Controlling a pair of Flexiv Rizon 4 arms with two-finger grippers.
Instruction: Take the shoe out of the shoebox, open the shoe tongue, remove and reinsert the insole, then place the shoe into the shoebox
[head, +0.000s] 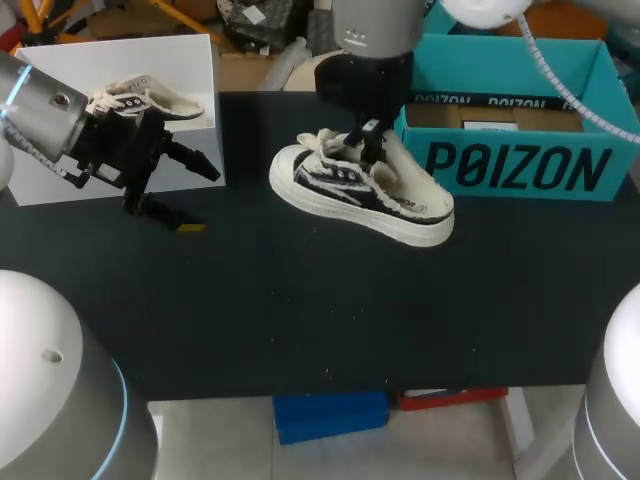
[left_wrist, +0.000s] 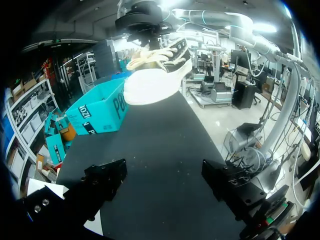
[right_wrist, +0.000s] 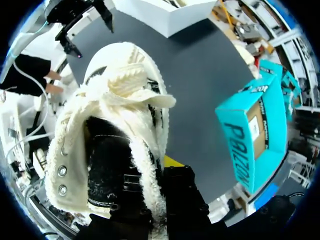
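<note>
- The black table (head: 300, 310) fills the middle of the head view and carries everything but the held shoe.
- The teal shoebox (head: 520, 165) stands open at the upper right, against the table's far edge. No shoe shows inside it.
- A white box (head: 60, 170) sits at the upper left with a second shoe (head: 150, 100) on top. It plays no part in the step as I read it.
- The shoe (head: 340, 185) hangs in the air from the right gripper in the upper centre, just left of the shoebox, toe toward the left of the frame. So the first step looks done, and the work now is carrying the shoe to the shoebox.
- The right gripper (head: 372, 150) comes straight down from the top centre into the shoe's opening. In the right wrist view it straddles the fleecy side wall, one finger inside and one outside, and looks clenched on the shoe, holding it up.
- The left gripper (head: 203, 200) hangs at the left, just in front of the white box and well apart from the shoe, spread wide and grasping nothing.
- The tongue (right_wrist: 145, 97) stands ahead of the right gripper, cream and folded over under loose laces. Next, I judge, the right gripper must carry the shoe across to the teal shoebox and place it inside.
</note>
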